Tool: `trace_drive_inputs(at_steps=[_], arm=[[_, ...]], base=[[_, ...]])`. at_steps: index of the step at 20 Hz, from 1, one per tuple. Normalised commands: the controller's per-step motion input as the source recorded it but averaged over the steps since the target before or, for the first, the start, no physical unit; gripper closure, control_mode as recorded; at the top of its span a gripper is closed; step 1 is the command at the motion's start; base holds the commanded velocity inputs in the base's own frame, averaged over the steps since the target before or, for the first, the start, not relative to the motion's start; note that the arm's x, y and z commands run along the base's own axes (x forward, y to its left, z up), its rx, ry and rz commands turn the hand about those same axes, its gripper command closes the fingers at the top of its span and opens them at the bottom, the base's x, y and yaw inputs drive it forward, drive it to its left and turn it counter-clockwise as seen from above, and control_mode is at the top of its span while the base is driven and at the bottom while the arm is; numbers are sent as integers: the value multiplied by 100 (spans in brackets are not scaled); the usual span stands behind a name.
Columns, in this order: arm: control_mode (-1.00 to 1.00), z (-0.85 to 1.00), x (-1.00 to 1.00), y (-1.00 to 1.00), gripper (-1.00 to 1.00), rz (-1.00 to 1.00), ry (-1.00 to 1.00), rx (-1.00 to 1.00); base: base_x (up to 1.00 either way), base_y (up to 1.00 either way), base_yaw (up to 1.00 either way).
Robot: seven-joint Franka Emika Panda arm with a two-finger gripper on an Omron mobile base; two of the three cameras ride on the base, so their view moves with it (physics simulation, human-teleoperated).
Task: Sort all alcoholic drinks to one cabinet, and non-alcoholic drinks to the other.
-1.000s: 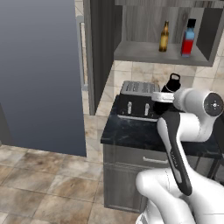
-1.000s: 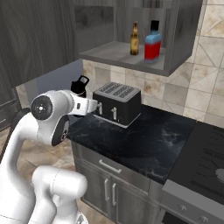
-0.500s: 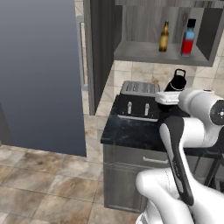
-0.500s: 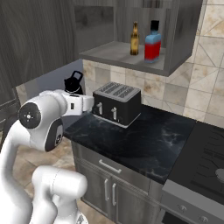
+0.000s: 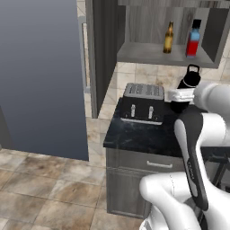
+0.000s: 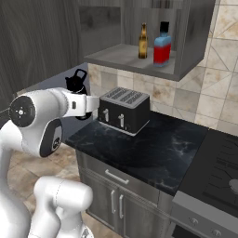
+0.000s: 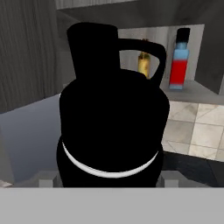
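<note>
We have the amber beer bottle (image 5: 168, 38) and red-and-blue bottle (image 5: 193, 37) shelved in the open cabinet (image 5: 167, 54). Our gripper (image 6: 80, 103) clamps the white-banded black bottle (image 7: 111, 118), which we judge goes to the other cabinet.

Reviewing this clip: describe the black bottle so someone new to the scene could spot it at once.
Find the dark marble counter with the black toaster under the open wall cabinet. The black bottle is held in the gripper just beside the toaster. Unlike the amber bottle and red-and-blue bottle on the shelf, it is squat, black with a thin white band, with a loop handle.
</note>
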Motion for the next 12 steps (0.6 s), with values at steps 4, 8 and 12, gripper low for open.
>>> trace_drive_inputs(at_steps=[4,8,12], arm=[[-100,14,-22,-2,100,0,14,-3],[-100,9,-22,0,100,0,13,-5],[-100,1,-18,0,100,0,10,-7]], base=[[0,0,0],[0,0,0],[0,0,0]])
